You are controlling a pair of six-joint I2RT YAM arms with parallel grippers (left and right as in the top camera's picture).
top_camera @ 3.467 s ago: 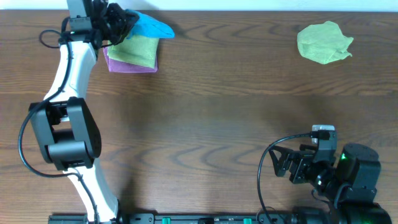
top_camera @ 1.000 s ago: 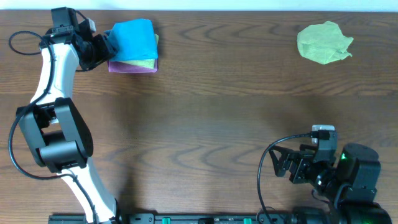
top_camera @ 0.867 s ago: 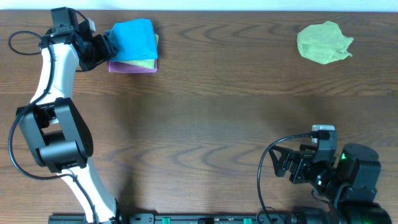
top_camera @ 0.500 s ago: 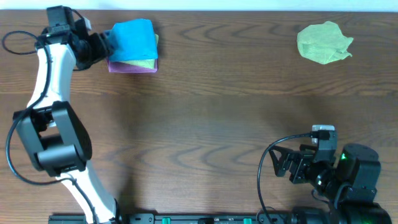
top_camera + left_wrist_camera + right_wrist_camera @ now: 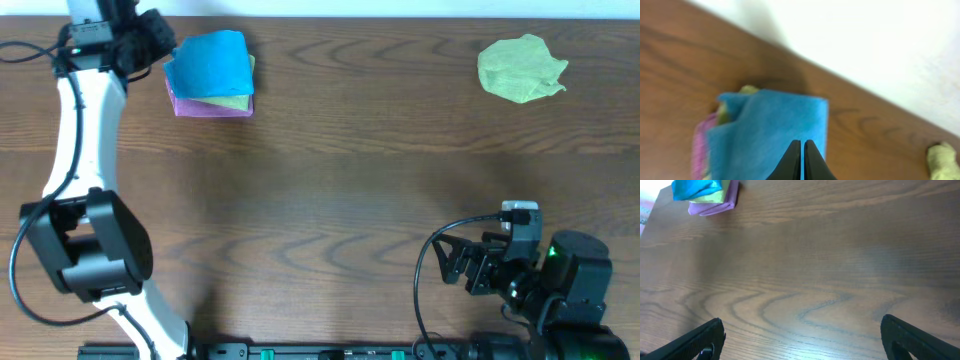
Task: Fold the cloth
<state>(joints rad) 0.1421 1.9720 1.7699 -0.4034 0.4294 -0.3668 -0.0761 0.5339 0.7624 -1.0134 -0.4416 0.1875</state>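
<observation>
right arm: raised well above the near right corner of the dark brown wooden desk; jaws spread wide, empty.
mid desk: bare wood from the near edge to the far row; ample room to spread a cloth.
crumpled lime-green cloth: far right, an unfolded heap, well apart from both arms.
stack, far left: bright blue folded cloth on top, yellow-green folded cloth under it, purple folded cloth at the bottom.
left arm: jaws pressed together, nothing seen between them, just beside the blue cloth's left edge.
step: blue cloth looks folded and stacked; likely between cloths.
next: probably bring the green heap to mid desk, flatten, fold; the right arm is on its side.
edges: stack and heap both lie near the far edge; draw inward.
</observation>
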